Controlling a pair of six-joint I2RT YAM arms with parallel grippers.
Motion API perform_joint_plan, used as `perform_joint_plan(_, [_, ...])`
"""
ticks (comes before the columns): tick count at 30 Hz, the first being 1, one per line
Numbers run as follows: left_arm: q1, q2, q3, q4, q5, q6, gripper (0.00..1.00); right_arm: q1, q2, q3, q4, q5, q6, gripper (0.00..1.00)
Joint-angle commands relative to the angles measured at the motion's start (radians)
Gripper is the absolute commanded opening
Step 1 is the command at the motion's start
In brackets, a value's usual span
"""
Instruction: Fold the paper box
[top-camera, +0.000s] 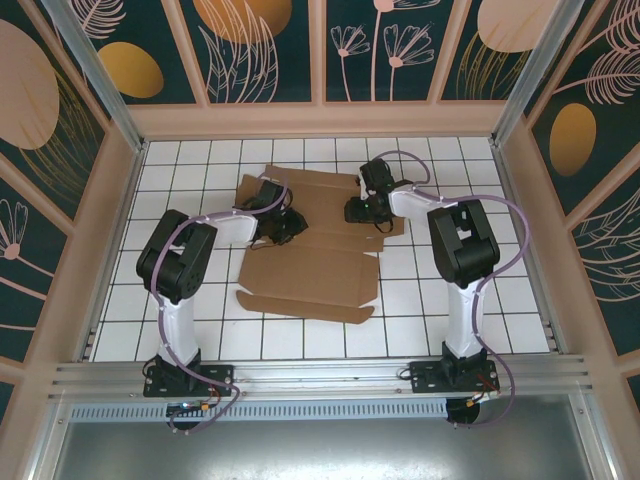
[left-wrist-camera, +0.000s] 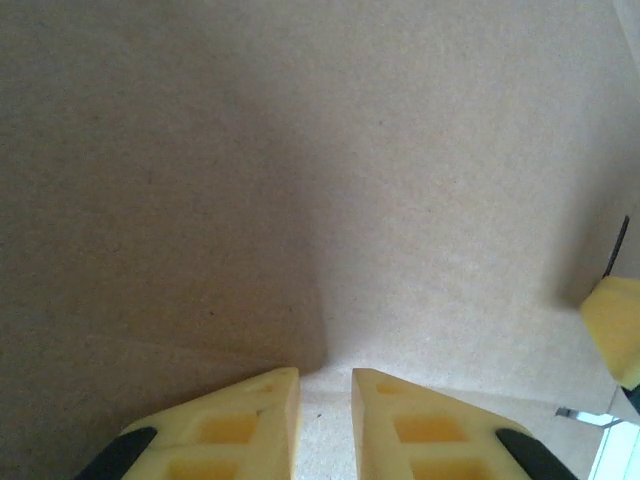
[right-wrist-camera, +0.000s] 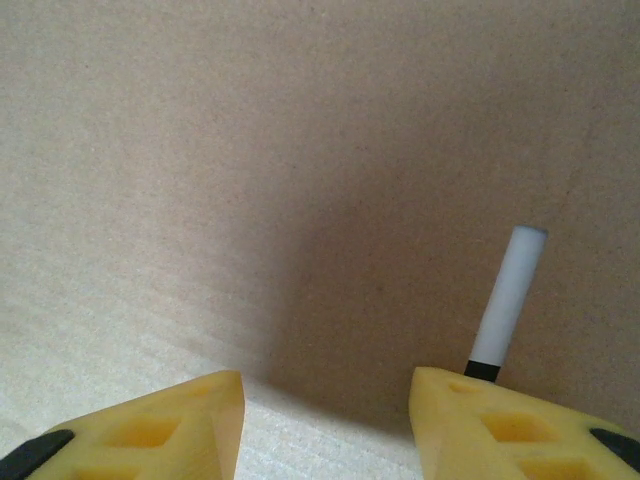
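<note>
- Currently the paper box (top-camera: 310, 275) lies as one opened brown cardboard sheet in the middle of the white tiled table (top-camera: 200, 300), its flaps spread and no wall locked in place.
- Count: one cardboard sheet, two arms, two pincers. Nothing else that can be handled sits on the tiles.
- Key relation: both pincers sit over the middle band of the sheet. The near panel lies towards the arm bases and the far panel lies beyond the fingertips. The main creases run left to right across the table, so I judge any fold must swing a panel about that left-right line.
- The left pincer (top-camera: 287, 225) is over the left half of the middle band, slightly nearer the bases. The right pincer (top-camera: 360, 210) is over the right half, slightly farther out. Neither arm is clearly closer to the work, as each covers its own side.
- Left wrist view: the fingers (left-wrist-camera: 260, 420) stand narrow, with a slim gap. Their tips sit at a crease where a lighter flat panel meets a darker cardboard face ahead. I see no edge caught between them.
- Same view, right margin: a yellow tip (left-wrist-camera: 615, 325), probably a finger of the other pincer, close by.
- Right wrist view: the fingers (right-wrist-camera: 150, 430) stand well apart and hold nothing. Cardboard lies just ahead of them.
- A slot in the cardboard, showing white tile and a dark grout line, lies beside the right-hand finger.
- Judgement: early stage, with the far panel probably being worked up along its crease.
</note>
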Motion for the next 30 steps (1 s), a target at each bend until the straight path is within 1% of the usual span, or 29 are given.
perform_joint_plan(1, [0.05,0.041,-0.036,0.008,0.006,-0.05,0.21,-0.013,0.017,0.002,-0.043,0.071,-0.017,0.48])
perform_joint_plan(4, [0.076,0.054,-0.009,-0.008,-0.007,-0.031,0.21,-0.016,-0.02,-0.067,-0.01,0.07,-0.004,0.47])
perform_joint_plan(6, [0.078,0.067,0.02,-0.031,-0.011,-0.017,0.21,-0.018,-0.041,-0.106,0.007,0.051,0.002,0.47])
perform_joint_plan(9, [0.073,0.082,0.018,-0.009,0.025,-0.026,0.21,-0.017,-0.059,-0.136,0.021,0.015,0.002,0.47])
perform_joint_plan(11, [0.062,0.086,0.01,-0.008,0.037,-0.018,0.21,-0.016,-0.058,-0.137,0.012,0.024,-0.004,0.47])
perform_joint_plan(14, [0.06,0.07,-0.004,-0.026,0.014,-0.015,0.22,-0.011,-0.068,-0.153,0.001,0.041,0.015,0.46])
perform_joint_plan(17, [0.074,0.085,0.029,-0.057,-0.006,-0.006,0.22,-0.008,-0.116,-0.221,0.02,0.045,0.052,0.44])
perform_joint_plan(21, [0.094,0.153,0.115,-0.096,-0.015,0.013,0.22,-0.004,-0.183,-0.315,0.05,0.046,0.094,0.42])
perform_joint_plan(23, [0.095,0.185,0.171,-0.125,-0.025,0.035,0.22,0.01,-0.211,-0.355,0.057,0.041,0.111,0.42])
perform_joint_plan(26, [0.095,0.217,0.244,-0.159,-0.028,0.067,0.23,0.058,-0.268,-0.428,0.075,0.024,0.145,0.42])
perform_joint_plan(29, [0.095,0.24,0.31,-0.185,-0.013,0.109,0.23,0.121,-0.314,-0.488,0.092,-0.014,0.175,0.43])
perform_joint_plan(30, [0.093,0.244,0.327,-0.19,-0.006,0.122,0.23,0.128,-0.323,-0.496,0.089,-0.026,0.181,0.43])
